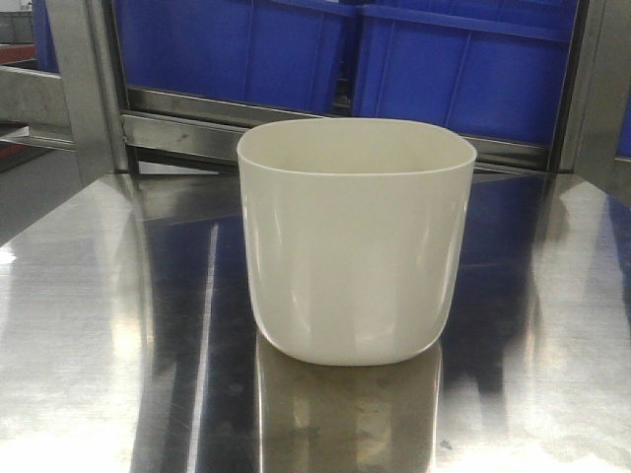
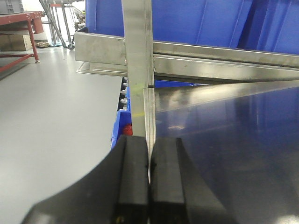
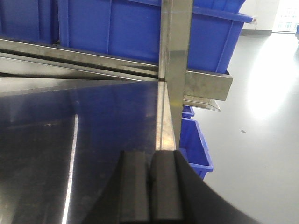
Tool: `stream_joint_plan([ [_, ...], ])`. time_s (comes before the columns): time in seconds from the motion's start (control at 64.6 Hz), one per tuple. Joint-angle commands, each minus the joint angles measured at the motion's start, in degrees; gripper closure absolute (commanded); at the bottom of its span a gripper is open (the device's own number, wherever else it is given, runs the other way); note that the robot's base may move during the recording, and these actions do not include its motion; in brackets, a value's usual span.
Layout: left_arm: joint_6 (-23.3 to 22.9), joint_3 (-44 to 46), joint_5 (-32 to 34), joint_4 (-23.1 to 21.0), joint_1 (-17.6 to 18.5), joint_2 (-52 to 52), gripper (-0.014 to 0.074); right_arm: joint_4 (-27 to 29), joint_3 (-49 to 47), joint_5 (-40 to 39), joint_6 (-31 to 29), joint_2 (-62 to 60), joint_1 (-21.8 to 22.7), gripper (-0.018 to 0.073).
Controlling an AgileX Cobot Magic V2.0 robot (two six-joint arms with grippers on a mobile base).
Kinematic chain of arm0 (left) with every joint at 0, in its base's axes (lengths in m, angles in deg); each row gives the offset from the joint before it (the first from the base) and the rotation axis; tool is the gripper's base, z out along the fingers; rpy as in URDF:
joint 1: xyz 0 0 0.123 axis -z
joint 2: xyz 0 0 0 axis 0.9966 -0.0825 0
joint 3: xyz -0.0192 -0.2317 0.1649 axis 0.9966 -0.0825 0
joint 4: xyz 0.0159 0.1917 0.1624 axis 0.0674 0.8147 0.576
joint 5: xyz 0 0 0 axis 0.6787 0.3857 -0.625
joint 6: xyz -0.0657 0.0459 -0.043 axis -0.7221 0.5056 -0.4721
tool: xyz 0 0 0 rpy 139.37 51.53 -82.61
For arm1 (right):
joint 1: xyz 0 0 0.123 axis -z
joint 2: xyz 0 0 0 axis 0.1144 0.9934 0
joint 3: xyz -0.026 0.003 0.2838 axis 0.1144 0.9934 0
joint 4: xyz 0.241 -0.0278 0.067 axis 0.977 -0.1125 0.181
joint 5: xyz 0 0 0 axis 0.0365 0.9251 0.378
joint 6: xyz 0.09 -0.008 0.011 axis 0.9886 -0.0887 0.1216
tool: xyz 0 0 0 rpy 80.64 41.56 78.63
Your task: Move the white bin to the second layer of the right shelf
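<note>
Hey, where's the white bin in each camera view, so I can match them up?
Front view: white bin at centre, upright on the steel top.
Left wrist view: not in it.
Right wrist view: not in it.
Shared landmark: the blue crates across the top of every picture.

Warehouse: blue crates (image 1: 463,69) on steel rack (image 1: 187,133).

Before me a polished steel cart top (image 1: 99,325) mirrors the blue crates (image 1: 454,69) ranked behind it. On my left, an upright steel post (image 2: 138,70) rises at its corner, with grey floor (image 2: 46,116) and a red-framed bench (image 2: 18,23) beyond. On my right, a smaller blue crate (image 3: 194,144) sits low beside another post (image 3: 176,70).
</note>
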Motion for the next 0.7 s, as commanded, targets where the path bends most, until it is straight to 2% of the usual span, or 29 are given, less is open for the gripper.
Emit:
stream_joint_plan([
  [0.0,-0.17,-2.11,4.98,0.0,0.2,0.87,0.0512,-0.29,-0.95,-5.32,-0.27,-1.13,-0.01,0.0511],
  [0.681,-0.17,-2.11,4.98,0.0,0.2,0.87,0.0512,-0.29,-0.95,-5.72,-0.22,-1.13,-0.01,0.0511],
])
